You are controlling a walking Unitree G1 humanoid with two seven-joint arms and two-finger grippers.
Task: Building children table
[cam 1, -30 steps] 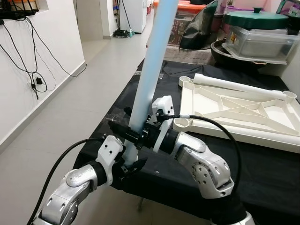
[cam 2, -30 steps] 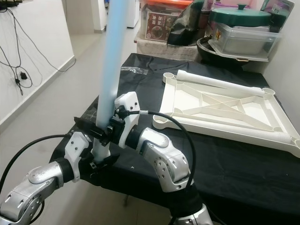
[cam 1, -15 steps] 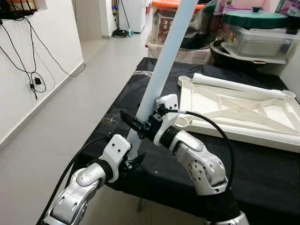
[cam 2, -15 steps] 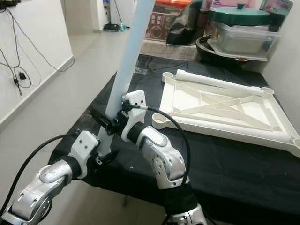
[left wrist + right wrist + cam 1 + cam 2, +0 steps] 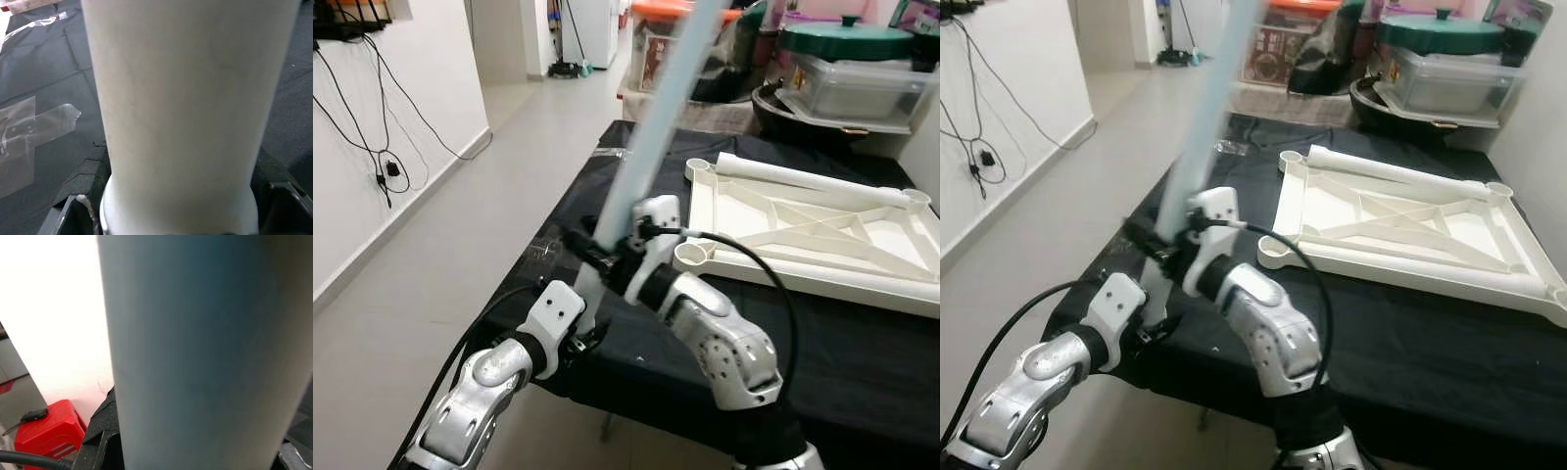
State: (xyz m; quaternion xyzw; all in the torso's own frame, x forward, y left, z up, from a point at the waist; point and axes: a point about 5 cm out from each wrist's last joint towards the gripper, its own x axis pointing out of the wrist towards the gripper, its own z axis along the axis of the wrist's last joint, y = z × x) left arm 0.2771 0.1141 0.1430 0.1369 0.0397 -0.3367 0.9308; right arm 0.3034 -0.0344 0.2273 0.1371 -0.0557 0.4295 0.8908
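— Gripping what, exactly?

— A long pale blue plastic table leg (image 5: 651,137). It leans up and away toward the robot's right, over the near left corner of a table draped in black cloth (image 5: 862,362). The right gripper (image 5: 592,257) pinches it partway up; the left gripper (image 5: 579,333) clamps its lower end, just below the other.

— And the rest of the table?

— An upside-down white plastic tabletop with moulded ribs (image 5: 813,240) lies flat on the cloth, to the right of the leg, round sockets at its corners. A strip of clear tape (image 5: 29,134) sits on the cloth near the leg's base.

— Anything behind?

— A green-lidded pot (image 5: 847,41) on clear storage boxes.
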